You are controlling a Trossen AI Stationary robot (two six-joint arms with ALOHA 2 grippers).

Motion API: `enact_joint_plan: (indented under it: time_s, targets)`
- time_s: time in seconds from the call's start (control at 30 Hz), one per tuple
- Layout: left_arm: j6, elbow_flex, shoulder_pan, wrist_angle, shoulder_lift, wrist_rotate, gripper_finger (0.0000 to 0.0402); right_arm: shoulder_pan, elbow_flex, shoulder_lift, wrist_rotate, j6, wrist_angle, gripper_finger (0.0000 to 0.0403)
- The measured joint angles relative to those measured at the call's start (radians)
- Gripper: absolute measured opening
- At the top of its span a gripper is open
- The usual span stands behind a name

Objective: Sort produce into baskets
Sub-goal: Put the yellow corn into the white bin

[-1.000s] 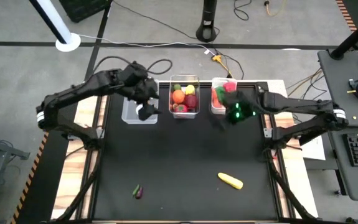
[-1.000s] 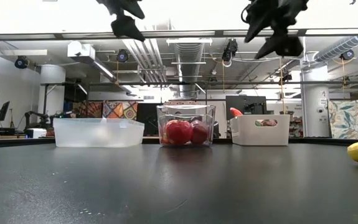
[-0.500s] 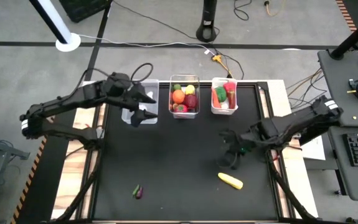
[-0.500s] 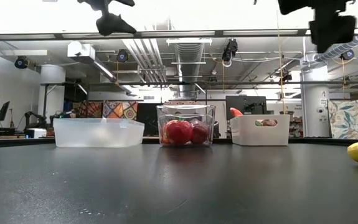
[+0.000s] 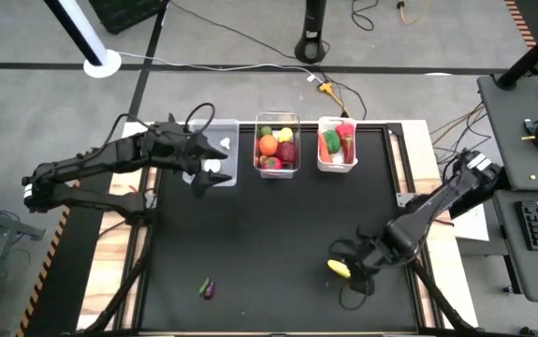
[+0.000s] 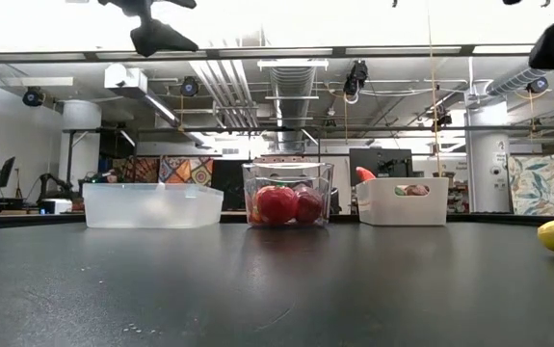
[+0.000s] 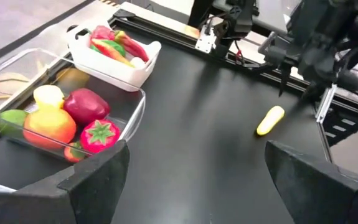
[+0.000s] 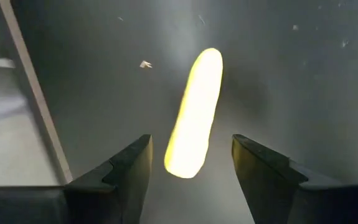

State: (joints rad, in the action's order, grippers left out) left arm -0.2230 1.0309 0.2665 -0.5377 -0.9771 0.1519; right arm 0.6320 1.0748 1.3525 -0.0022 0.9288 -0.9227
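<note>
— What does the high view give?
— The right gripper [image 5: 351, 271] hangs over the yellow corn [image 5: 340, 268] on the black worktop [image 5: 278, 234]; the left gripper [image 5: 205, 173] hovers by the clear bin [image 5: 228, 150]. A purple piece [image 5: 208, 288] lies well apart.

— The low view?
— Corn at the right edge, red apple [image 6: 275, 204] inside the middle bin [image 6: 287, 195].

— The wrists?
— Left fingers [image 7: 98, 171] spread, empty. Right fingers [image 8: 132, 163] released, straddling the corn, not touching.
</note>
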Motion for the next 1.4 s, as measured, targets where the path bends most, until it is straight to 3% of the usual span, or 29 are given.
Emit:
enact_joint_plan:
  time_s: [0.53, 0.8, 1.1, 1.27, 1.4]
  targets:
    - [0.038, 0.0, 0.0, 0.011, -0.02, -0.013, 0.0355, 0.016, -0.029, 0.254, 0.006, 0.051, 0.131, 0.021]
    - [0.049, 0.0, 0.0, 0.023, -0.02, -0.012, 0.0355, 0.016, -0.116, 0.256, 0.004, 0.132, 0.21, 0.0206]
    - [0.042, 0.0, 0.0, 0.023, -0.02, -0.012, 0.0355, 0.016, -0.145, 0.244, 0.002, 0.109, 0.261, 0.0116]
    - [0.034, 0.0, 0.0, 0.023, -0.02, -0.012, 0.0355, -0.003, -0.143, 0.204, 0.005, 0.111, 0.261, 0.0111]
    - [0.027, 0.0, 0.0, 0.024, -0.02, -0.012, 0.0355, -0.081, -0.135, 0.131, 0.106, 0.102, 0.262, 0.0111]
